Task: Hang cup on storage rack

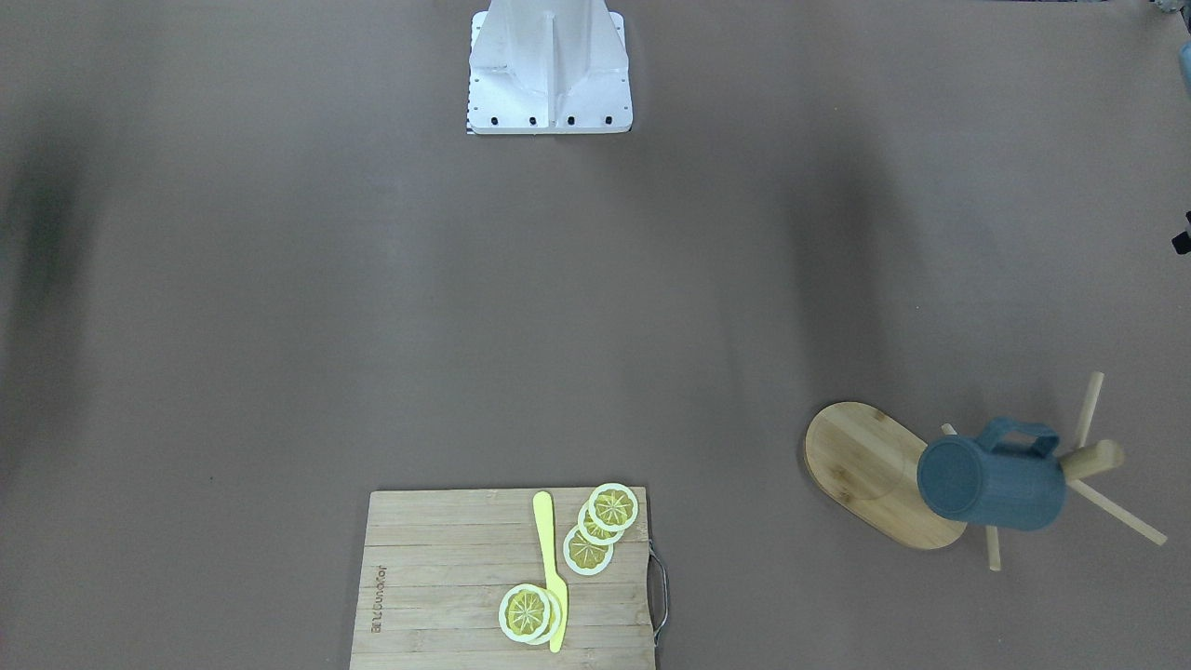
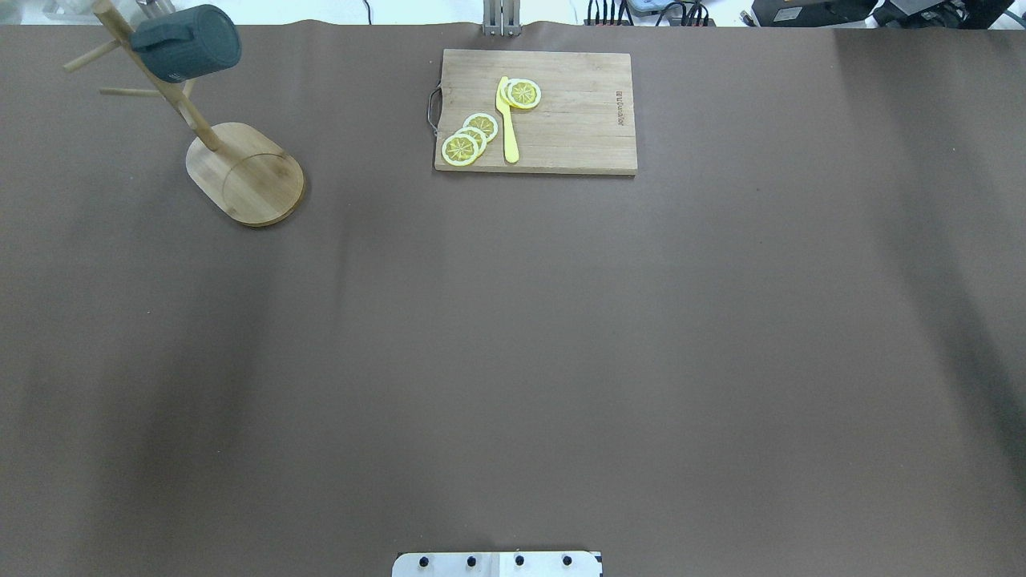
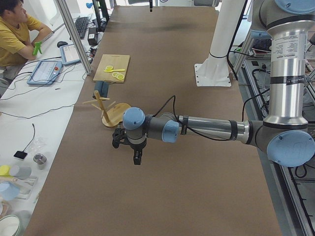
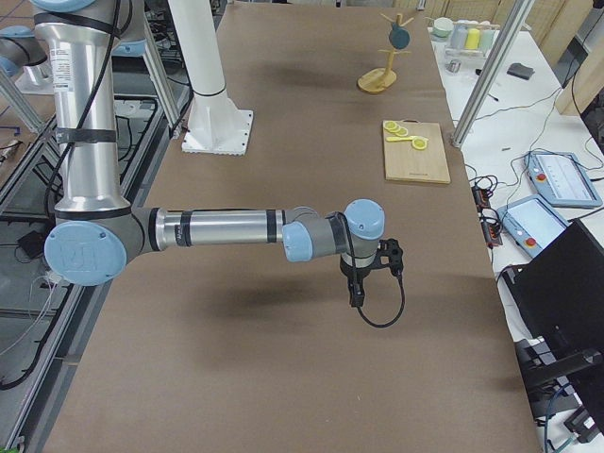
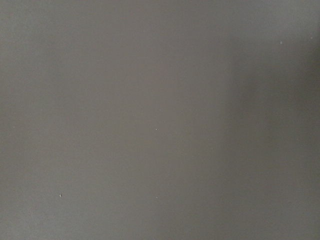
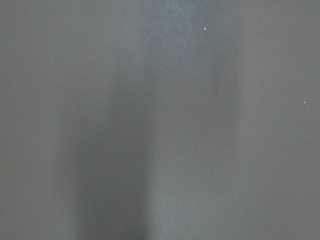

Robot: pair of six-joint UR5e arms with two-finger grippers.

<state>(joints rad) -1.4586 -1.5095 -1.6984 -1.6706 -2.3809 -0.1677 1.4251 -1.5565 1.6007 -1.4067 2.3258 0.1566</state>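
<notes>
The dark slate-blue cup [image 1: 991, 484] hangs by its handle on a peg of the bamboo storage rack [image 1: 865, 465], at the table's far left in the overhead view, where the cup [image 2: 186, 42] sits above the rack's oval base [image 2: 248, 176]. No gripper touches it. My left gripper [image 3: 137, 158] shows clearly only in the exterior left view, above bare table near the rack [image 3: 115, 114]. My right gripper [image 4: 356, 294] shows clearly only in the exterior right view, far from the rack [image 4: 377, 83]. I cannot tell whether either is open or shut. Both wrist views show only brown table.
A slatted cutting board [image 2: 577, 120] with lemon slices [image 2: 469, 138] and a yellow knife [image 2: 507, 120] lies at the far middle of the table. The white robot base [image 1: 549, 70] stands at the near edge. An operator [image 3: 15, 34] sits beside the table.
</notes>
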